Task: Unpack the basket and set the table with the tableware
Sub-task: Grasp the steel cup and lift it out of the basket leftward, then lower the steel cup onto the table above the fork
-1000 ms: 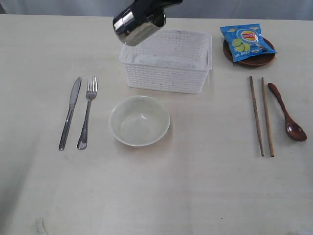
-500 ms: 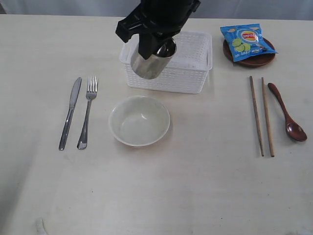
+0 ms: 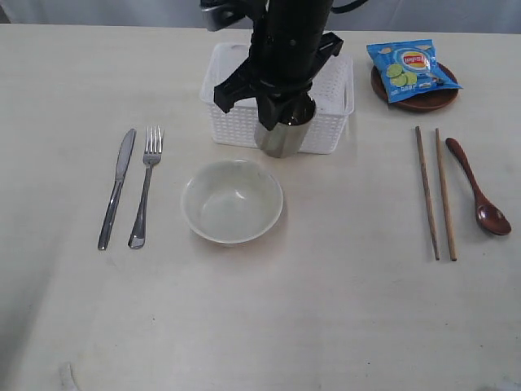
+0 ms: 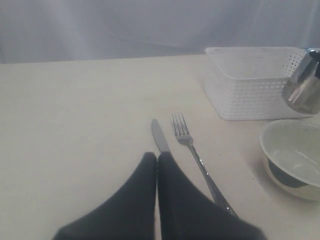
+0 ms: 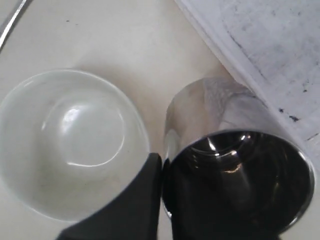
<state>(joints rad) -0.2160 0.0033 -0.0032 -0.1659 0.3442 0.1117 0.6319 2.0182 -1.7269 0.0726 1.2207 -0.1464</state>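
My right gripper (image 3: 281,112) is shut on the rim of the shiny steel cup (image 3: 282,140), one finger (image 5: 150,172) outside and the other inside. The cup (image 5: 210,112) hangs slightly tilted just in front of the white basket (image 3: 335,90), beside the pale bowl (image 3: 232,200). The bowl (image 5: 70,140) is empty. A knife (image 3: 118,186) and a fork (image 3: 145,186) lie side by side on the table's left. My left gripper (image 4: 157,156) is shut and empty with the knife (image 4: 160,136) and fork (image 4: 192,147) some way ahead of it; it is outside the exterior view.
Two wooden chopsticks (image 3: 435,195) and a dark wooden spoon (image 3: 476,195) lie on the right. A blue chip bag (image 3: 409,69) rests on a small brown plate (image 3: 423,101) at the back right. The basket (image 4: 250,85) and cup (image 4: 304,87) also show in the left wrist view.
The right arm has brought the cup from above the basket's back left, forward and down to the basket's front side near the bowl. Nothing else has moved.
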